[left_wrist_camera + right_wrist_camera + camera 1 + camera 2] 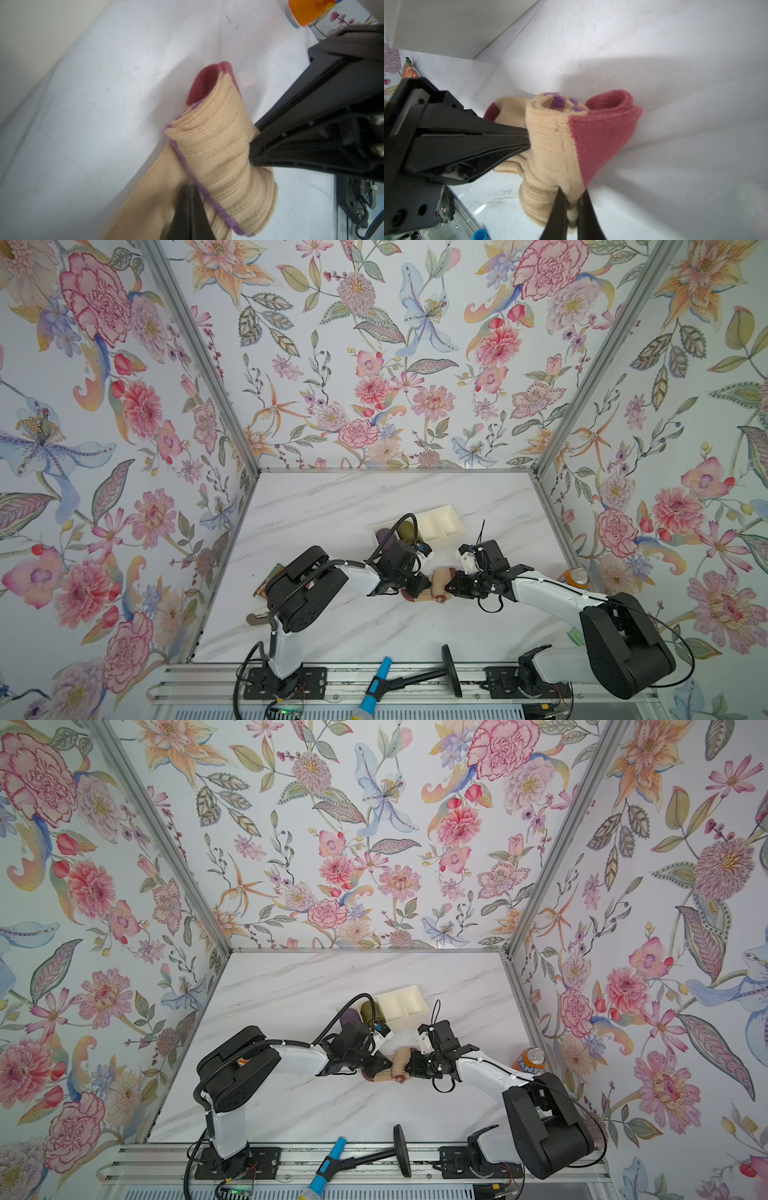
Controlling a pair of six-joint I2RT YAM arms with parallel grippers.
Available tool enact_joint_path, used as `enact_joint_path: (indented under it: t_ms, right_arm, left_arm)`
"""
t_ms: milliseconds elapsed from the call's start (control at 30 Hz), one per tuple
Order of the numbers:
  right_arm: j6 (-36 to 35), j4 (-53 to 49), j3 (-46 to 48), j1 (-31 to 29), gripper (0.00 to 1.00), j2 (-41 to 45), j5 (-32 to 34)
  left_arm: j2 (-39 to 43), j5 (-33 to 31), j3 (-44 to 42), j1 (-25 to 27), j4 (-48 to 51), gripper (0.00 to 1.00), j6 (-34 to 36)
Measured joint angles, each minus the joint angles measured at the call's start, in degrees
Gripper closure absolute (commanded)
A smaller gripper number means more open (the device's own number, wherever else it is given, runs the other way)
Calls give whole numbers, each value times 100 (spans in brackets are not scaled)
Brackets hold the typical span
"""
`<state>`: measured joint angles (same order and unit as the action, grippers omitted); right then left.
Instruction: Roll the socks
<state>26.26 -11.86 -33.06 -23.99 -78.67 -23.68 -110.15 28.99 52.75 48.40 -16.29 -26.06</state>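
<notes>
Right gripper (573, 194) and left gripper (192, 188) each pinch the peach-tan ribbed knit socks (440, 578). In both top views, the roll's long axis runs top-to-bottom, maroon end lowest.

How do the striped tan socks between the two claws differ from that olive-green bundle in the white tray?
The socks are peach-tan with maroon and purple; the olive-green bundle is one colour. The socks are out on the table, pinched by the left gripper and the right gripper; the bundle sits untouched in the tray. The socks are only part rolled; the bundle looks compact. Both look like rolled fabric.
</notes>
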Motion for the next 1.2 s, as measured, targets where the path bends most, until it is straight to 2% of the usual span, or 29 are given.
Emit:
enact_joint_path:
  t_ms: [233,600,900,1200]
  right_arm:
    - [-15,-57,-37,0,100,-22,-4]
    - [-83,-157,-76,0,100,-22,15]
    - [-361,-706,-341,-20,100,-28,208]
    - [-664,-1327,-776,-295,100,-208,632]
  left_arm:
    - [306,-160,-153,0,409,96,-17]
    - [343,-227,-219,0,450,100,35]
    - [205,-177,-258,-42,92,100,162]
    - [85,-70,-208,-83,-98,100,184]
